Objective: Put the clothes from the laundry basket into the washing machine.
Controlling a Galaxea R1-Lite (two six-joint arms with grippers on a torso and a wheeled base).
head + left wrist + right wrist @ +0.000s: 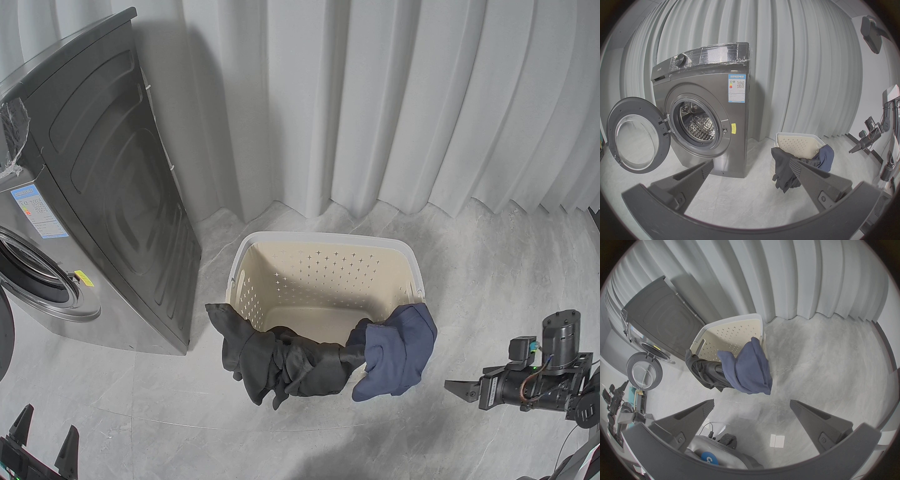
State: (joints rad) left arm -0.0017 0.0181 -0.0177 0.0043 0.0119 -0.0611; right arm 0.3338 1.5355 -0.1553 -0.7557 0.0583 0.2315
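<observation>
Plainly, with left end effector (pixel 47 431) at 8 o'clock and right end effector (pixel 465 390) at 4 o'clock of the basket (pixel 325 237) both spread apart, tugging the dark garment (pixel 281 365) off its 6 o'clock rim may drag the blue garment (pixel 397 353) onto the floor (pixel 487 281).

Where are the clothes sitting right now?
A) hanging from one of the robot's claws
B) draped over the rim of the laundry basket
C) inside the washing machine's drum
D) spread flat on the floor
B: the dark grey garment and the blue garment both hang over the near rim of the laundry basket, while the washing machine's drum shows bare metal.
</observation>
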